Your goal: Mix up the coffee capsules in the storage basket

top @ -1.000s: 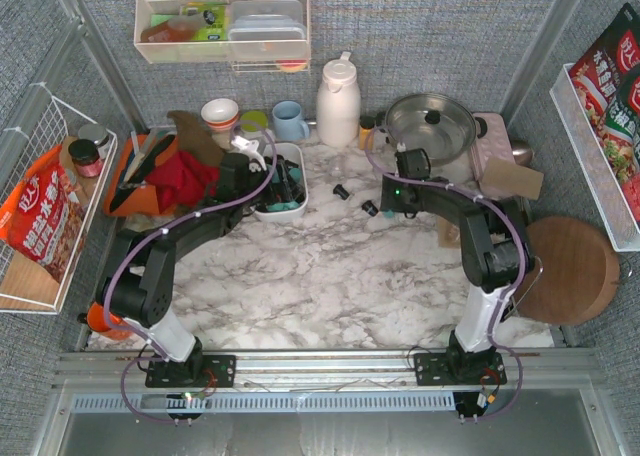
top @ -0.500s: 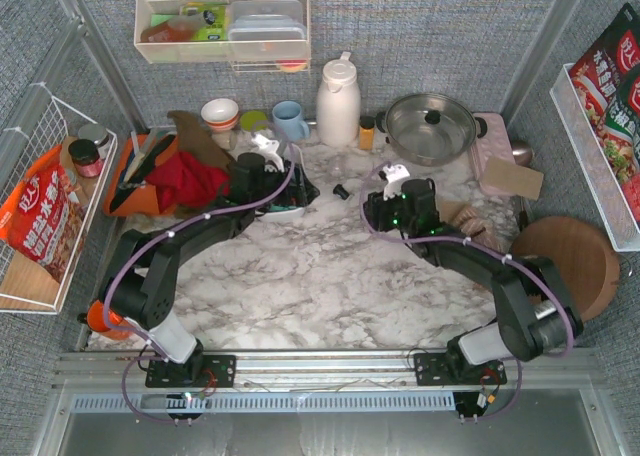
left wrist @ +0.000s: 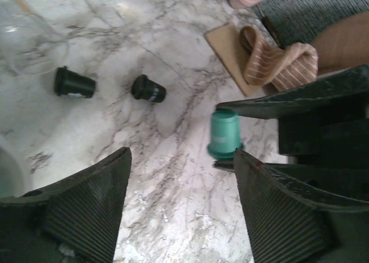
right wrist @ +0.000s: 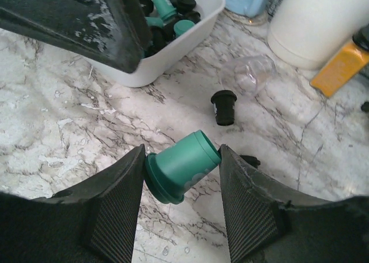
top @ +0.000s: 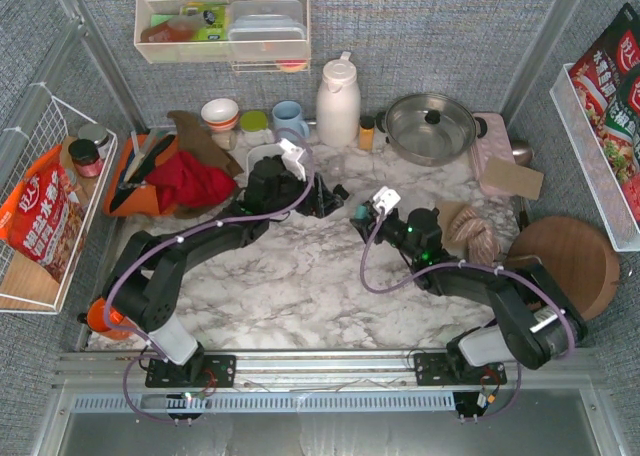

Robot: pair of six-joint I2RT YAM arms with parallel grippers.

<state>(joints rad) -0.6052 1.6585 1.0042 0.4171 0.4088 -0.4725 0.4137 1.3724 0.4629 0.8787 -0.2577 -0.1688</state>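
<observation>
Marble table top, crowded along the far edge with cups and pots. At the far left, white storage basket, with teal and black coffee capsules piled inside. Gripped tight in the right gripper: one teal capsule, tipped on its side, wide rim to the near left. Likely held up to go into the basket and get mixed in. Left gripper spread wide, nothing inside, pointed at that teal capsule, maybe to take it. Sits just past those bare fingers, not touching them. Two black capsules loose on the marble, right of the basket, apart from both hands.
</observation>
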